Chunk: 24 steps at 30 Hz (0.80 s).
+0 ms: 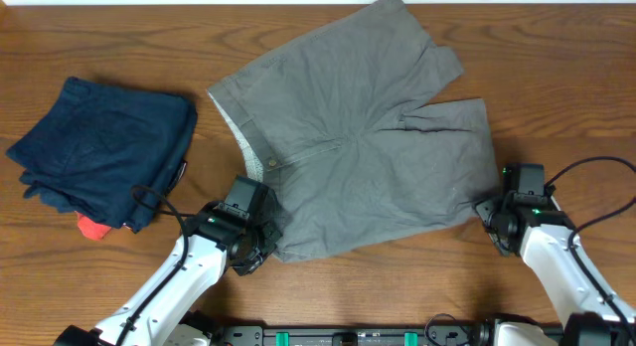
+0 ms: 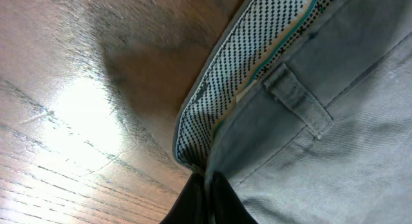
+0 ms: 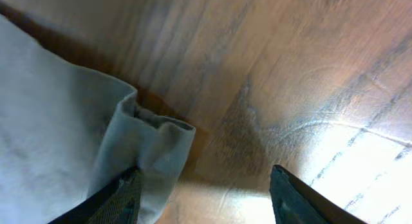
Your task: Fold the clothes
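The grey shorts [image 1: 363,127] lie spread flat on the wooden table, waistband to the left with its dotted inner lining [image 2: 257,53] and button [image 1: 272,163] showing. My left gripper [image 1: 260,245] sits at the shorts' near waistband corner; in the left wrist view its fingers [image 2: 209,182] are pinched together on the waistband edge. My right gripper [image 1: 494,215] is at the near leg's hem corner; in the right wrist view its fingers [image 3: 206,192] are wide apart, the left finger touching the bunched hem [image 3: 151,143].
A folded navy-blue garment [image 1: 104,147] lies at the left with a small red cloth [image 1: 91,227] poking out under its near edge. Bare wooden table [image 1: 556,78] surrounds the shorts on the right and far left.
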Available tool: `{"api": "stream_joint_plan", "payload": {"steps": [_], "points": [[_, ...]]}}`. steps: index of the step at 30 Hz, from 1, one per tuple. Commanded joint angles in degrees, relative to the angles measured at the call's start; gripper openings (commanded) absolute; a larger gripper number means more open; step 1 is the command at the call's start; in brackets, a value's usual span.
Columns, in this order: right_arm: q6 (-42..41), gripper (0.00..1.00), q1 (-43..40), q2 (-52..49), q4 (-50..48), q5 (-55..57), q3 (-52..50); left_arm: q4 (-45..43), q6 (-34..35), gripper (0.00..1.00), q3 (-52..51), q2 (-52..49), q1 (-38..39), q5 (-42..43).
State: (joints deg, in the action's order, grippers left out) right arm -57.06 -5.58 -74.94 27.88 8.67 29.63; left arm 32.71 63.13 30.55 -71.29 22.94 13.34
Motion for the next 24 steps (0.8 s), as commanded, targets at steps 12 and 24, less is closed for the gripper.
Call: {"api": "stream_joint_plan", "payload": {"steps": [12, 24], "points": [[0.98, 0.73, -0.83, -1.79, -8.26, -5.84, -0.52, 0.63, -0.52, 0.06, -0.44, -0.37, 0.17, -0.37], [2.84, 0.77, -0.87, 4.37, -5.05, -7.43, 0.46, 0.61, -1.18, 0.07, -0.44, -0.37, 0.17, -0.59]]}}
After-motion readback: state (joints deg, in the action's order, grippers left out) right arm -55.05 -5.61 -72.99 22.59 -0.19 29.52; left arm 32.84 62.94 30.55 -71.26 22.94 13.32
